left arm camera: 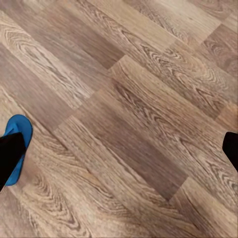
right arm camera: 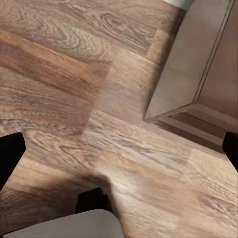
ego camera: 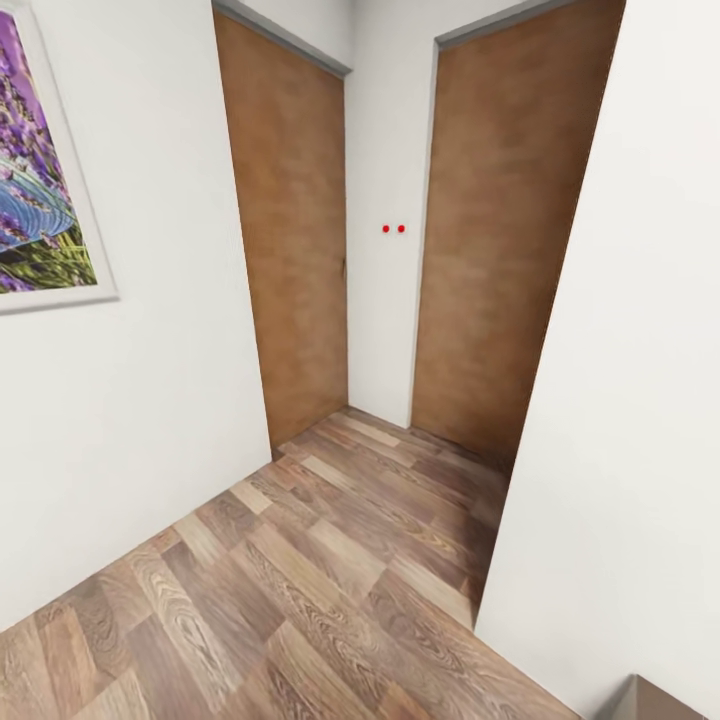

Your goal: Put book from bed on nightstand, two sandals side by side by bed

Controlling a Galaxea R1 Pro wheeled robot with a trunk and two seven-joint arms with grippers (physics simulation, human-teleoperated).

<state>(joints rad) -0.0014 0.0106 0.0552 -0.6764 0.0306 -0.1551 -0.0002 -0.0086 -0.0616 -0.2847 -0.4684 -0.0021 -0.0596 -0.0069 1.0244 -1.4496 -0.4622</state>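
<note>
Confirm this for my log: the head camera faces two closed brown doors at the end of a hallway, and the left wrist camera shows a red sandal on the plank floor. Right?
Not quite. The sandal in the left wrist view is bright blue, not red. The rest stands: it lies on the wood-plank floor, and the head view faces two closed brown doors at the hallway's end.

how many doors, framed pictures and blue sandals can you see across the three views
doors: 2, the left door and the right door, both brown and shut
framed pictures: 1, a lavender print on the left wall
blue sandals: 1, a sandal on the plank floor, partly behind a dark finger
total: 4
</note>
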